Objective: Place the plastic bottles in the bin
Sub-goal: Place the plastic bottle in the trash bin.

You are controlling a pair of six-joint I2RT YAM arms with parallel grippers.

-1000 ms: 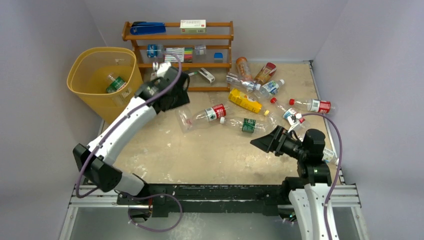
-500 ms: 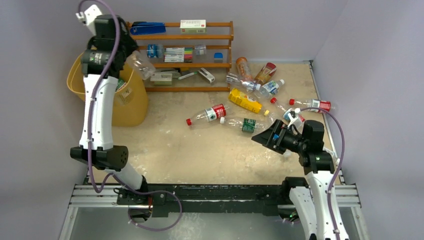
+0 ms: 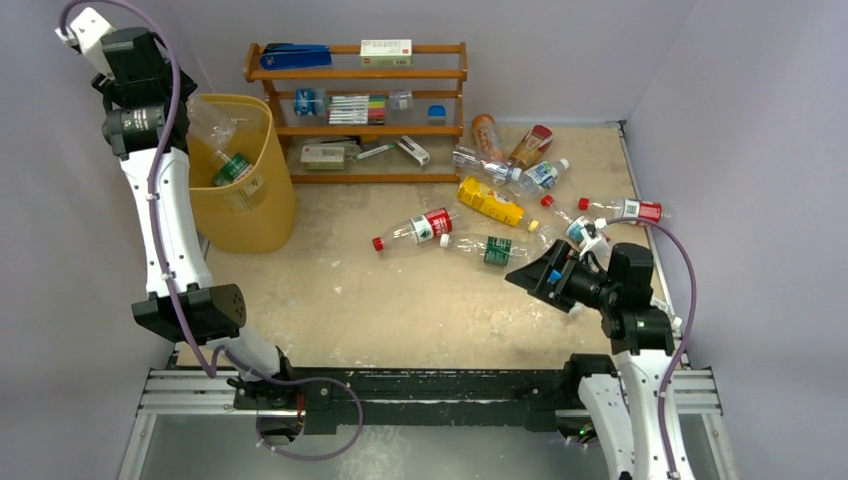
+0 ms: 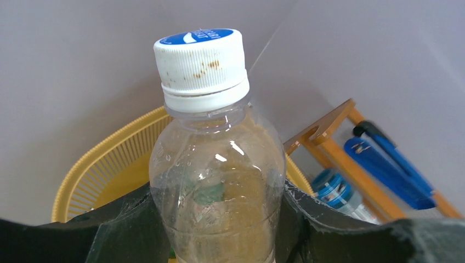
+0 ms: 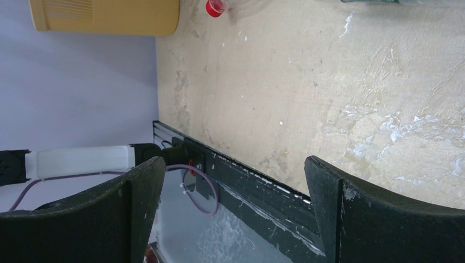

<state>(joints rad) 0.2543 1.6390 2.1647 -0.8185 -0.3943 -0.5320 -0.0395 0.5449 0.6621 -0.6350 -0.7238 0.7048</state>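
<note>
Bottle (image 4: 216, 181), its base cut off in wrist view, sits clamped in left gripper (image 4: 218, 233) above far-left bin (image 3: 245, 215); right gripper (image 5: 234, 211) gapes empty.

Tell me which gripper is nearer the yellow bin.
Left. The left gripper holds a clear bottle over the bin; the right gripper hangs open across the table, far right.

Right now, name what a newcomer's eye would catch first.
The left gripper, high at far left, holds a clear white-capped bottle over the yellow bin. Other bottles lie scattered across the table's far right, near the wooden rack.
</note>
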